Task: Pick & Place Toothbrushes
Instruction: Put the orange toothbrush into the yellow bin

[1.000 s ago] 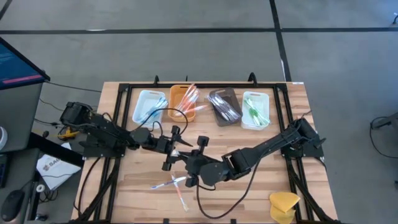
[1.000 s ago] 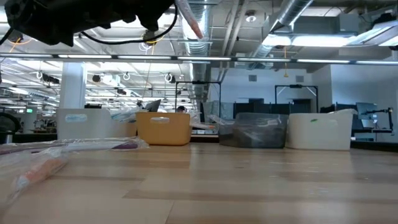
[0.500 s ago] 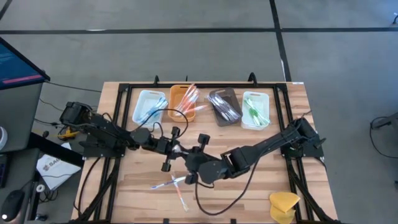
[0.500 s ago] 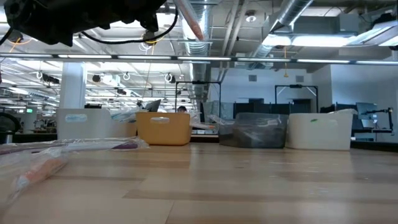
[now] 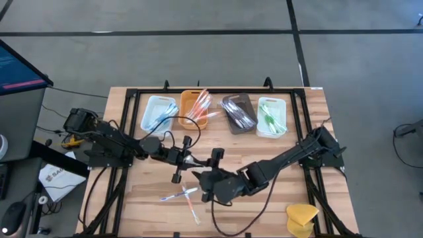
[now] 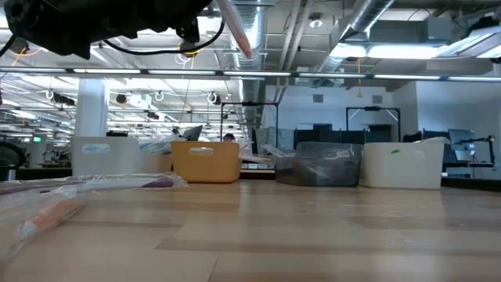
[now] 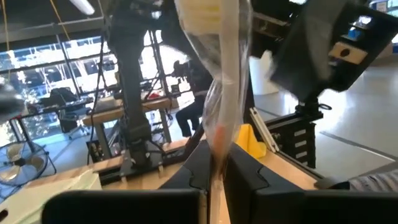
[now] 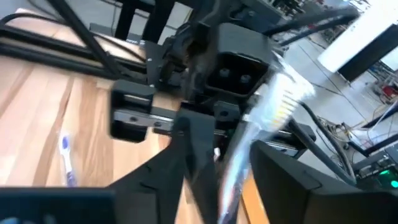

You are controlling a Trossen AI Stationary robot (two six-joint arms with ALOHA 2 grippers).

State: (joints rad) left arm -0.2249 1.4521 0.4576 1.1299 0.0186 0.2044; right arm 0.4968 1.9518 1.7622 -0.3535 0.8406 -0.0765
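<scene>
My left pincer [image 7: 211, 163] is clamped on a wrapped toothbrush [image 7: 225, 93], held mid-air over the bench [image 5: 297, 178]. It's light and stiff, but the film's slippery, so grip the handle, not the bristle end. A sec ago my right pincer [image 5: 201, 182] had it; now it's spread and backing off.

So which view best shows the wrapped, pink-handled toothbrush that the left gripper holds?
The left wrist view: the left gripper is shut on the wrapped pink-handled toothbrush, which fills the frame. The right wrist view shows its bristle end blurred, the low view only a pink tip, and the high view a pale sliver.
</scene>
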